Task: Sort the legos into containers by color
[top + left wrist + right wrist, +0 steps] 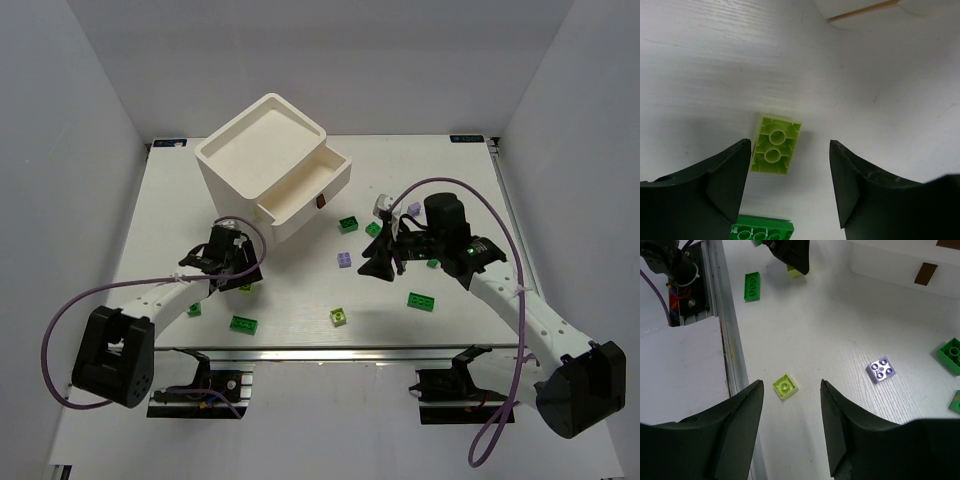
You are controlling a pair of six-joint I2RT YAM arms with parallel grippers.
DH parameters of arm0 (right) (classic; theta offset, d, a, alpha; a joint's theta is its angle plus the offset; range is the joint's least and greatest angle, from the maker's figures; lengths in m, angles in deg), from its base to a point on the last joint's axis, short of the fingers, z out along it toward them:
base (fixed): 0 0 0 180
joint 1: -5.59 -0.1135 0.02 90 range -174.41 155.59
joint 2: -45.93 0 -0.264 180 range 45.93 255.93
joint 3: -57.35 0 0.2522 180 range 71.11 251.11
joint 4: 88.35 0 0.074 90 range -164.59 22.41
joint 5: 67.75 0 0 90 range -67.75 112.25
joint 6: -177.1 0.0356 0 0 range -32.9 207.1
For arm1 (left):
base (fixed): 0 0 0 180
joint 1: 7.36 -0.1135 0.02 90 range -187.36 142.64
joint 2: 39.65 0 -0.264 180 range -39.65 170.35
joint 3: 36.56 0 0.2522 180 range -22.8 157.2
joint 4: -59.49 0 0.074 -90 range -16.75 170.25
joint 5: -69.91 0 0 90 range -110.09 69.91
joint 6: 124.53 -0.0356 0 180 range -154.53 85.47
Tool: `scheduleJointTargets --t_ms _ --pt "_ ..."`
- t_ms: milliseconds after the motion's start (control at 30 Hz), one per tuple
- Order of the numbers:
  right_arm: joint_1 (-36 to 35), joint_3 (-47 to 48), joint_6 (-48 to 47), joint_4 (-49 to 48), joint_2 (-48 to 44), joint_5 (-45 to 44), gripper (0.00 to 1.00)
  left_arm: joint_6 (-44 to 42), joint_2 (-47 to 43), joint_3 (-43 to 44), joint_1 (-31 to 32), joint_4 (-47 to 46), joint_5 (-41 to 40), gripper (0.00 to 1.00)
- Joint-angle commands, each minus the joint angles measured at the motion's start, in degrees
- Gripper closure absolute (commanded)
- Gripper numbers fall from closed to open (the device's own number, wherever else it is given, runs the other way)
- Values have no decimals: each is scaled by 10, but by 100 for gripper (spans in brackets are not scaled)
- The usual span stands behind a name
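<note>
Fingers of the left gripper [789, 144] stand spread on either side of an upside-down yellow-green brick [774, 151] lying flat on the table [700, 65], nothing pinched, with a dark green brick [762, 233] near it at the bottom edge of the wrist view. The right gripper [791, 384] is also spread and holds nothing; through its gap we see a square yellow-green brick [785, 386] on the table, with a pale purple brick [881, 369] off to one side. We see the other legos [421, 301] scattered on the table before the white cabinet [262, 160], which has one drawer [312, 183] pulled out.
</note>
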Motion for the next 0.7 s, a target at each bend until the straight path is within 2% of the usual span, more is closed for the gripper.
scheduleJointTargets --t_ms 0,267,367,467,533,600,667 --pt "7 -2 -5 -8 -9 19 45 10 8 -3 13 -21 -39 27" --pt "17 -6 -4 -7 -8 27 45 19 41 7 41 -4 -103 40" --pt "20 -7 -4 -7 -8 33 45 23 38 6 46 -2 -109 51" --pt "25 -8 -4 -7 -9 38 45 31 18 7 52 1 -113 72" --pt "26 -8 -5 -6 -8 41 45 38 -3 14 57 13 -111 81" --pt "29 -9 -6 -6 -8 41 46 42 -49 23 58 28 -104 89" --pt "32 -8 -11 -4 -6 42 47 43 -111 43 64 53 -92 93"
